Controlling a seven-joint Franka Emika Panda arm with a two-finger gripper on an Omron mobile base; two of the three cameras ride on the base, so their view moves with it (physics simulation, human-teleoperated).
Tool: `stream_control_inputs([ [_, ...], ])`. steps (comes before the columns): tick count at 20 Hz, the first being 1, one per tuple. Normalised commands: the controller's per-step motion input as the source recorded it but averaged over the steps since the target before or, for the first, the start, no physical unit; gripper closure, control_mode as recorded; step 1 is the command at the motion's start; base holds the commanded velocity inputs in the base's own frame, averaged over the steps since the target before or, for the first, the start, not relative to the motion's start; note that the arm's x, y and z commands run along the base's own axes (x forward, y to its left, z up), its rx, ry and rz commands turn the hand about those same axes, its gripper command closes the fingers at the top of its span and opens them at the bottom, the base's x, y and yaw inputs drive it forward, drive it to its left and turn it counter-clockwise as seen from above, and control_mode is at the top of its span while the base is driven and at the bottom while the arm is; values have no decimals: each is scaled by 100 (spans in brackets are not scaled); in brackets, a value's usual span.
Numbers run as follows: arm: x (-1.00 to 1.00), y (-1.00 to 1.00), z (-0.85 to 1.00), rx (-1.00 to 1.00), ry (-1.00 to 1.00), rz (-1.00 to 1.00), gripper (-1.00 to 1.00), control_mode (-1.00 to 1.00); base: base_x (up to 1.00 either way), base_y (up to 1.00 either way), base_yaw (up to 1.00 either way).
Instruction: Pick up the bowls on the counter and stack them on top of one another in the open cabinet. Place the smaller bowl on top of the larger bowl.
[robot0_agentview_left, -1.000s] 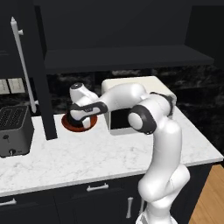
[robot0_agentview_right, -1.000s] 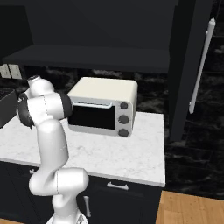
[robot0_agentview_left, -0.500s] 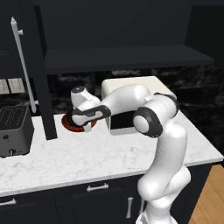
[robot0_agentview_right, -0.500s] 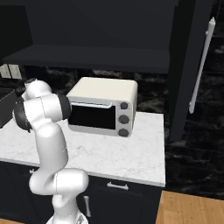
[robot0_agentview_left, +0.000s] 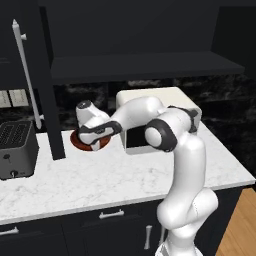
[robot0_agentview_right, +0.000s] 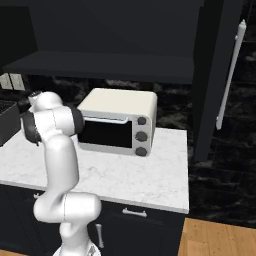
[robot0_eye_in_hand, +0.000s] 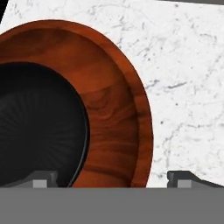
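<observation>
**Supervisor:** Report the fixtures first.

**Operator:** I see the open cabinet (robot0_agentview_left: 135, 67) dark, its flat shelf running above the counter (robot0_agentview_left: 115, 175). Its door (robot0_agentview_left: 30, 75) stands edge-on at the left with a long silver bar handle, upright. A white toaster oven (robot0_agentview_right: 117, 122) sits on the marble toward the back, and a dark toaster (robot0_agentview_left: 17, 150) is at the left end.

**Supervisor:** The bowls?

**Operator:** Both are on the counter, not on the shelf. The larger bowl (robot0_eye_in_hand: 118, 113) sits upright, mouth up, between the door's foot and the toaster oven. The smaller bowl (robot0_eye_in_hand: 35, 127) sits inside it, also mouth up, off-centre toward one side of the brown rim. Both are round, so I can name no long axis.

**Supervisor:** The tool?

**Operator:** The gripper (robot0_eye_in_hand: 111, 179) points down at the brown bowl. I read the fingers (robot0_eye_in_hand: 183, 178) as spread wide: one tip shows over the black bowl, the other outside the brown rim over the marble. I cannot tell whether either tip touches anything.
</observation>
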Motion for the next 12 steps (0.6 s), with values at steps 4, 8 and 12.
stream_control_inputs([
  [4,-5,65,-33,0,-1,-36,-100,-100,0,0,0],
  [8,-65,1,-23,0,0,-3,-100,-100,0,0,0],
  [12,-82,-4,-38,0,-1,15,-100,-100,0,0,0],
])
